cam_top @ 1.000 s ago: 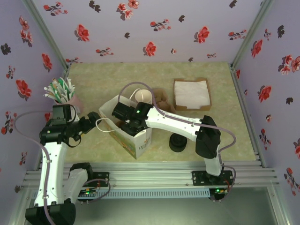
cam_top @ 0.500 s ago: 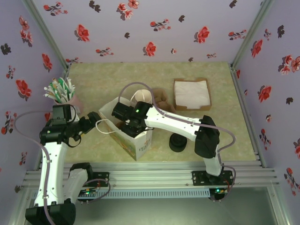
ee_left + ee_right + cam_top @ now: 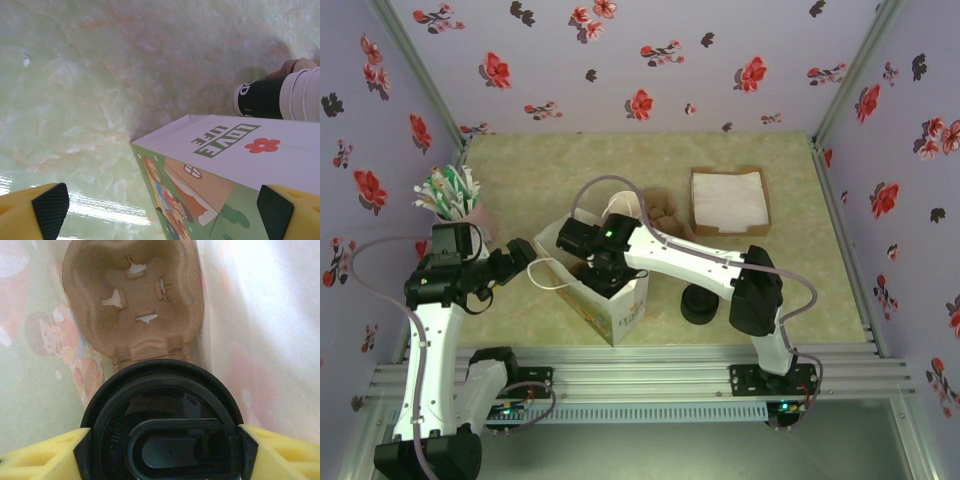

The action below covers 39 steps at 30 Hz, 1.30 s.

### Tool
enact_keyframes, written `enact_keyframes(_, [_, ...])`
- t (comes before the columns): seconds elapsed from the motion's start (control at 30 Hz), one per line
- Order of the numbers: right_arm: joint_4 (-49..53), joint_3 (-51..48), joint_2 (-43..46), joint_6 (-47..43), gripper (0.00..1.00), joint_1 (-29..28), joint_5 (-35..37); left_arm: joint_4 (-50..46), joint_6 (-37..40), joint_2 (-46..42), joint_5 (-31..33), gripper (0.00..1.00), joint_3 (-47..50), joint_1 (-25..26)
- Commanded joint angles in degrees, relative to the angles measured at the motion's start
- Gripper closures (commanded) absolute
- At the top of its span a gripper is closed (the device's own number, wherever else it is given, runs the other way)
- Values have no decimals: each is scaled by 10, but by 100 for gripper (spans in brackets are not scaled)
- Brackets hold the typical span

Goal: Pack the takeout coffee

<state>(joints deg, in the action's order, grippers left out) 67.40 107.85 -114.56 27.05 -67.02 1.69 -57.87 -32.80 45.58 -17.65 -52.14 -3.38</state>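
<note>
Right end effector [image 3: 160, 452]: yellow fingers clamped either side of round black lid, holding takeout coffee [image 3: 160, 385], lower centre of right wrist view, inside paper bag [image 3: 620, 310].
Risks: glossy plastic lid slips or pops off; cup misses moulded pulp carrier [image 3: 132, 305] in upper frame, tips, spills; thin bag wall buckles.
Left end effector [image 3: 517, 262]: wide open, empty, beside bag, centre-left of top view.
Counter [image 3: 75, 75]: glossy marbled green.

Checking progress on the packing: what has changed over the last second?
The right gripper, clamped on the takeout coffee, moved slightly left and toward the front of the paper bag, over the pulp cup carrier inside. Nothing was let go. The left gripper stayed open beside the bag.
</note>
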Motion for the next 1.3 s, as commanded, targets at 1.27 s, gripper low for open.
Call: enact_keyframes(1.27, [52,-59,50,7,25,-20,18,1,9,1,-5,1,2,4])
